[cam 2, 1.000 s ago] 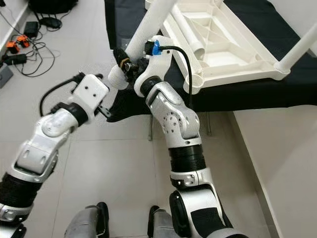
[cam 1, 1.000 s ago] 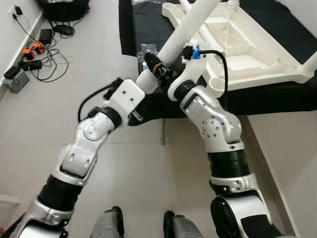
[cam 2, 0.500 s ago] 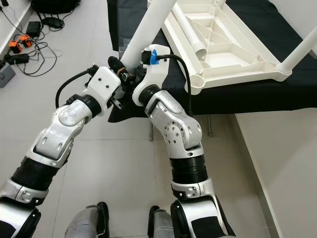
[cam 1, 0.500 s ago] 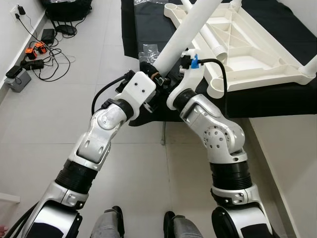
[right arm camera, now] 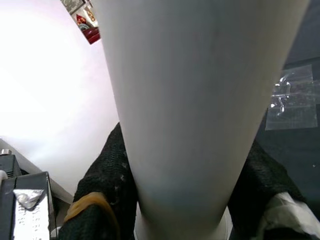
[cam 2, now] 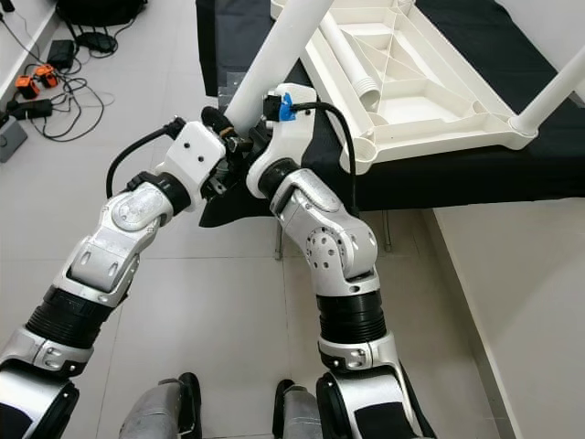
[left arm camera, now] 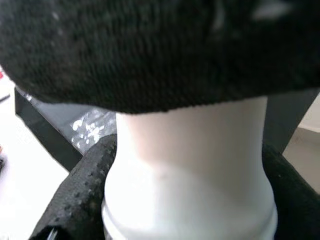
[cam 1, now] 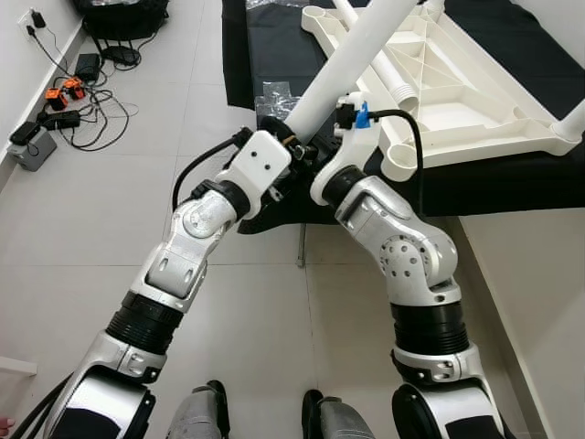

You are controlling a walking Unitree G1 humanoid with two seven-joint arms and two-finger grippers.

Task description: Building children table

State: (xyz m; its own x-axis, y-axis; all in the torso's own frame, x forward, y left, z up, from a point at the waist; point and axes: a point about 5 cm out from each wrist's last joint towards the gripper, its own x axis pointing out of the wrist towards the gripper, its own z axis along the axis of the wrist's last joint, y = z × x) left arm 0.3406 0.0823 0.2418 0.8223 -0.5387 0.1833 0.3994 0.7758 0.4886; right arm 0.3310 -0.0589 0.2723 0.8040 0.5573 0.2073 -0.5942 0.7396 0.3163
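Pale tiled floor [cam 1: 238, 302] — cables [cam 1: 78, 105] by wall.

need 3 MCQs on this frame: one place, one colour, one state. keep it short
1. Where does the upturned white plastic tabletop lie?
A. on the black-covered surface
B. on the tiled floor
C. against the wall

2. What colour is the connector clip on the right wrist?
A. red
B. blue
C. green

3. What are the left gripper and right gripper doing?
A. both hang open
B. one grips the tabletop
C. both shut on the white cylindrical table leg

Answers: 1 A, black cloth shows beneath its rim. 2 B, it reads blue in both eye views. 3 C, black fingers flank the leg in each wrist view.
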